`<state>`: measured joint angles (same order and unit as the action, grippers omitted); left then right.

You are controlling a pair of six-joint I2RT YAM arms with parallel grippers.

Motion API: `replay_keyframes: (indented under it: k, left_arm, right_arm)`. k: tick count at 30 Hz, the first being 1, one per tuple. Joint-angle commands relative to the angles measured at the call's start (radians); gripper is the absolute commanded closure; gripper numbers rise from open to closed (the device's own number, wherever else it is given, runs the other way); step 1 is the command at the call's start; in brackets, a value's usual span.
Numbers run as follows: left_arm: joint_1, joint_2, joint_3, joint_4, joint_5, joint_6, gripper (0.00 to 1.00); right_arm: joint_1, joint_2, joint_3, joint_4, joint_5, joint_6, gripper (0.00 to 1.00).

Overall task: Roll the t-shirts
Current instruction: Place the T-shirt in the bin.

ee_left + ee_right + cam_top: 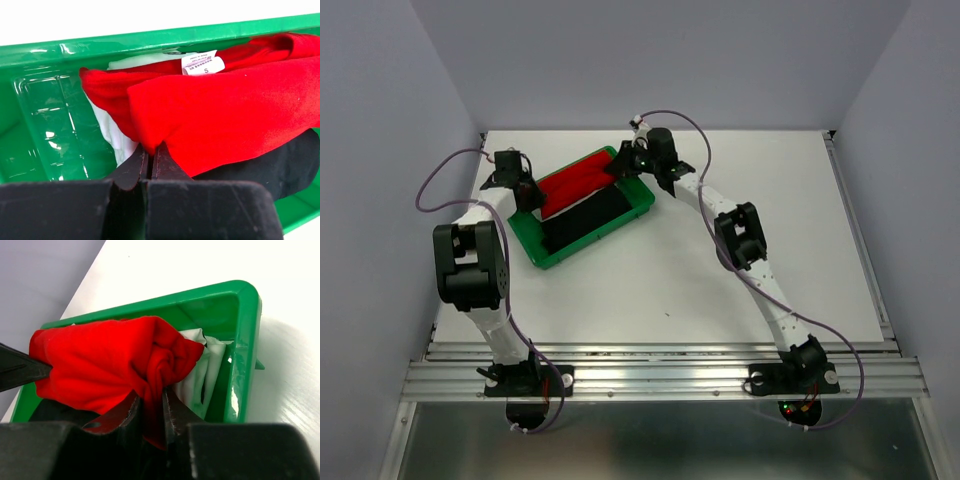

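A bright red t-shirt [575, 182], folded into a long bundle, lies in the green tray [560, 256] at the table's far left. My left gripper [528, 190] is shut on its left end; the cloth edge [150, 145] is pinched between the fingers. My right gripper [620, 168] is shut on the bunched right end [155, 390]. In the left wrist view the shirt [225, 120] shows a white size label [202, 64]. In the right wrist view the shirt [100, 360] hangs between both grippers, with the left fingers [20, 370] at its far end.
A black garment [582, 222] lies in the tray beside the red shirt, and white cloth [200, 375] lies under it. The tray's left end is bare green plastic. The tray's rim [250, 340] stands close to my right fingers.
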<state>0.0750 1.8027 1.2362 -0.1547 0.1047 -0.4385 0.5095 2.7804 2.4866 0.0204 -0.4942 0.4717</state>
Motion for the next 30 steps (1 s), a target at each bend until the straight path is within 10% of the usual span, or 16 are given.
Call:
replay_keyframes:
  k: [1, 4, 11, 30]
  left_arm:
    - [0.029, 0.029, 0.034, -0.078, -0.076, 0.012, 1.00]
    - [0.031, 0.038, 0.049, -0.108, -0.077, 0.004, 0.97]
    - [0.031, 0.000, 0.054, -0.124, -0.076, -0.017, 0.71]
    - [0.017, -0.124, 0.247, -0.241, -0.079, 0.015, 0.62]
  right_arm:
    - [-0.012, 0.015, 0.037, 0.061, 0.057, -0.007, 0.66]
    - [-0.012, -0.007, 0.018, 0.058, 0.052, -0.019, 0.42]
    - [-0.012, -0.110, -0.072, 0.055, 0.065, -0.053, 0.29]
    - [-0.012, -0.361, -0.265, 0.085, 0.098, -0.091, 0.21]
